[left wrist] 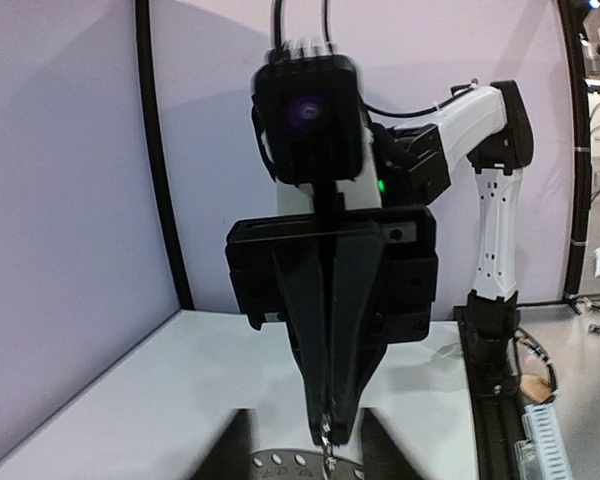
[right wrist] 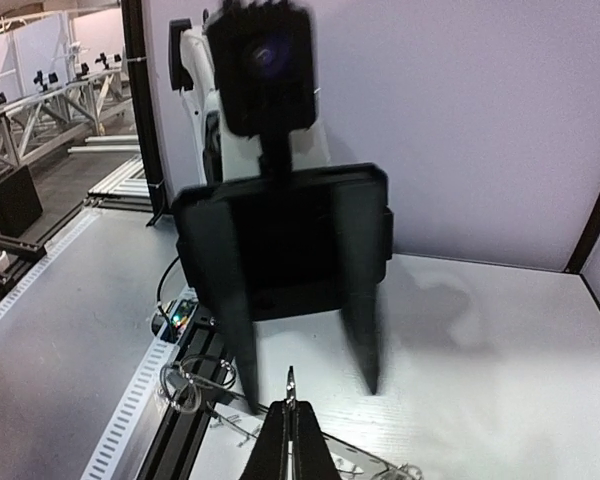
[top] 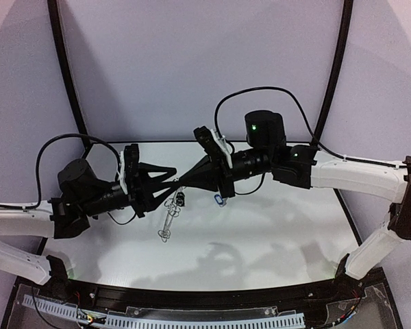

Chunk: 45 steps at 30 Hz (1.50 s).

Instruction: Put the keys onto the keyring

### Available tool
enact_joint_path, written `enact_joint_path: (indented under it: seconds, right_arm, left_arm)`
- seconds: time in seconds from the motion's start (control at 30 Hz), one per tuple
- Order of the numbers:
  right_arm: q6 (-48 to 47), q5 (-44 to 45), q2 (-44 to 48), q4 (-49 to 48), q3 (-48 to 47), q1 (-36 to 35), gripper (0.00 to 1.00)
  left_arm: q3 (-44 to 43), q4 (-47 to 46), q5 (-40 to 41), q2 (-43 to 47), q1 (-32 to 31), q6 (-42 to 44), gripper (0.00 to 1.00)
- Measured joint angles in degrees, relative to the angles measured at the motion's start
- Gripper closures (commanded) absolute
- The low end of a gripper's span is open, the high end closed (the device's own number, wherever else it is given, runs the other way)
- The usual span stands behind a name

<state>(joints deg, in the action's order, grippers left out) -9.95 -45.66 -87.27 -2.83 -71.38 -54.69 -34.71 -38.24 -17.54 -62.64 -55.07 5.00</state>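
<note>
Keyring [top: 168, 218]: pinched by right gripper [top: 186, 179] — held long-axis roughly level.
Left gripper [top: 171, 177]: spread, empty.
Black key [top: 181, 199]: just beside keyring, below both grippers.

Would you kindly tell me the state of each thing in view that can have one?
left hand: open.
right hand: shut on a thin metal part of the key ring.
key ring: held at the right hand's tips.
blue key: loose on the table, off the ring.
black key: beside the ring's wire loops; hooked or not, cannot tell.
</note>
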Motion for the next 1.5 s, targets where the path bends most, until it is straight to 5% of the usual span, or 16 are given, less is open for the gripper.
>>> enact_joint_path:
  seconds: [0.13, 0.6, 0.97, 1.5]
  right_arm:
    - [-4.2, 0.8, 0.0, 7.0, -2.9, -0.5, 1.00]
    - [-13.0, 3.4, -0.7, 24.1, -10.0, -0.6, 1.00]
    - [-16.9, 5.5, -2.8, 31.5, -13.9, -1.2, 1.00]
    - [-18.9, 6.9, -3.4, 33.7, -15.1, -1.2, 1.00]
  left_arm:
    - [-4.7, 9.1, -1.4, 0.9, 0.0, 0.6, 0.27]
    - [-10.3, 29.7, -4.5, 3.5, 0.0, 3.6, 0.47]
    - [-14.1, 35.1, -3.1, 0.0, 0.0, 5.3, 0.78]
    - [-14.3, 36.0, -0.6, -1.4, -0.2, 6.6, 0.83]
